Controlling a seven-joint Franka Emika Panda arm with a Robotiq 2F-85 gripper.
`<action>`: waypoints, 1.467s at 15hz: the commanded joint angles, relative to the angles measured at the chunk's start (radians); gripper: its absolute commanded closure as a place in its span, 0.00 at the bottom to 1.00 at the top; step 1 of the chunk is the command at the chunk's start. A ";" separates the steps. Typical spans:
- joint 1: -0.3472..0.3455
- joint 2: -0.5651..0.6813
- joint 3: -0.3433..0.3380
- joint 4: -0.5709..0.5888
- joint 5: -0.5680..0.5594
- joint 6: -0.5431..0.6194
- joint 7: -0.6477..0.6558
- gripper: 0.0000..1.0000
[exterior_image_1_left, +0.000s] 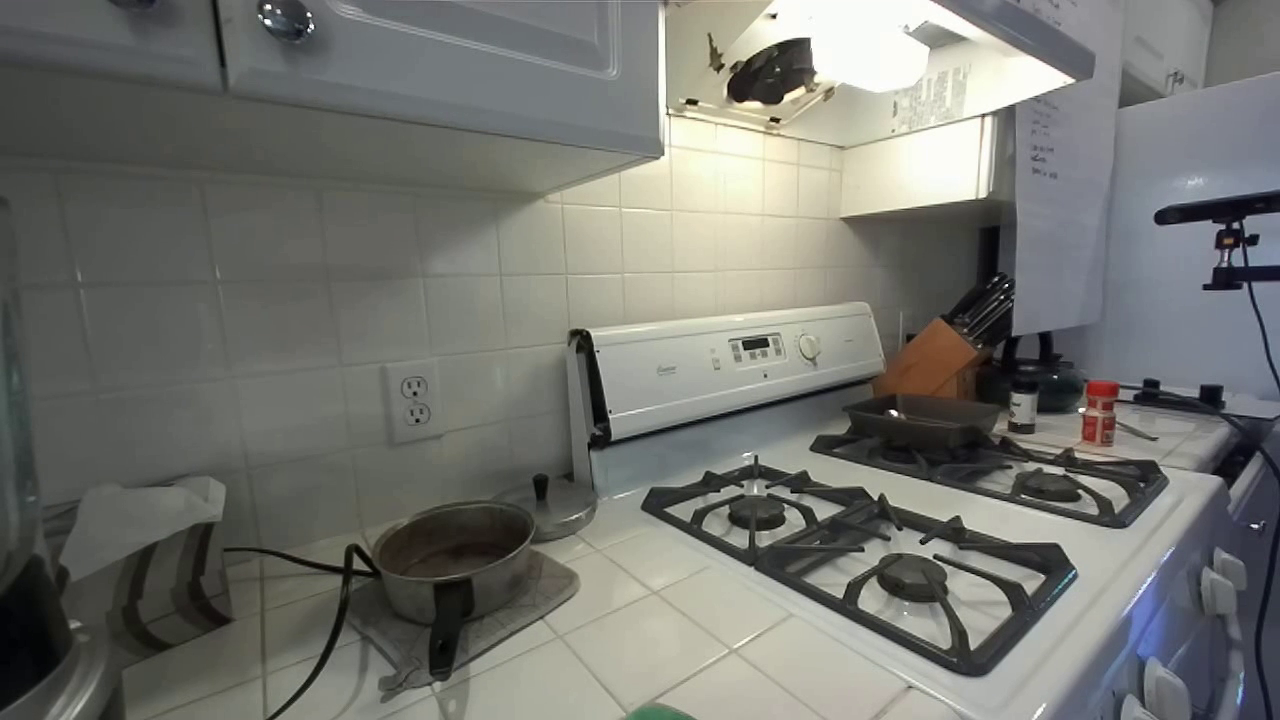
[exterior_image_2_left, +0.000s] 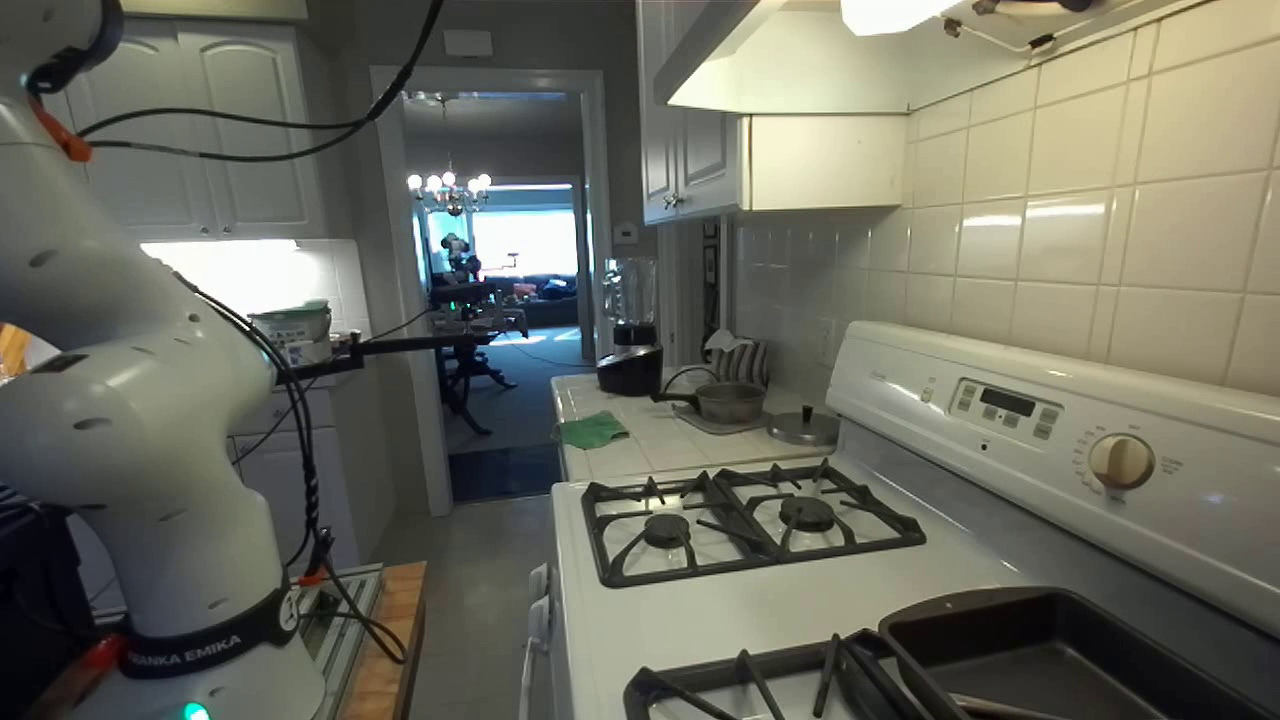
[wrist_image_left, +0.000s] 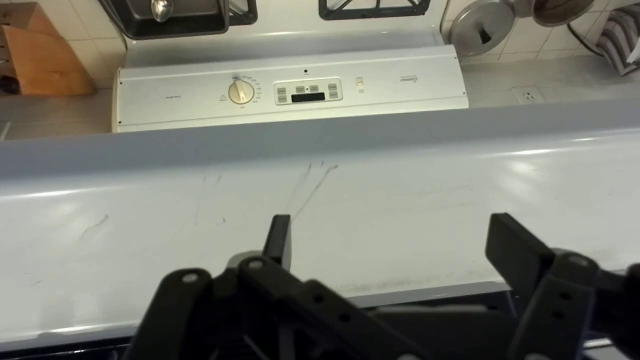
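My gripper (wrist_image_left: 393, 220) is open and empty in the wrist view, whose picture stands upside down. Its black fingers are wide apart in front of the white range hood (wrist_image_left: 400, 195); I cannot tell if they touch it. Beyond the hood are the stove's control panel (wrist_image_left: 205, 97), a dark baking pan (wrist_image_left: 175, 25) with a spoon (wrist_image_left: 162, 9), and a metal lid (wrist_image_left: 480, 30). In an exterior view, a pot (exterior_image_2_left: 732, 402) stands on the tiled counter with the lid (exterior_image_2_left: 803, 428) beside it. The gripper is out of view in both exterior views; the arm (exterior_image_2_left: 150, 420) shows at one side.
Black grates (exterior_image_1_left: 915, 580) cover the stove. A knife block (exterior_image_1_left: 925, 360), a kettle (exterior_image_1_left: 1060, 388), a red-capped bottle (exterior_image_1_left: 1099, 415) and a dark bottle (exterior_image_1_left: 1022, 408) stand past it. A green cloth (exterior_image_2_left: 592, 430) lies near the counter edge. A blender (exterior_image_2_left: 631, 340) stands behind. Cabinets (exterior_image_1_left: 450, 70) hang above.
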 joint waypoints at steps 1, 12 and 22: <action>-0.002 -0.035 -0.015 -0.058 0.018 0.050 -0.044 0.00; -0.003 -0.056 -0.011 -0.107 0.017 0.066 -0.031 0.00; -0.004 -0.099 -0.031 -0.185 0.032 0.042 -0.036 0.00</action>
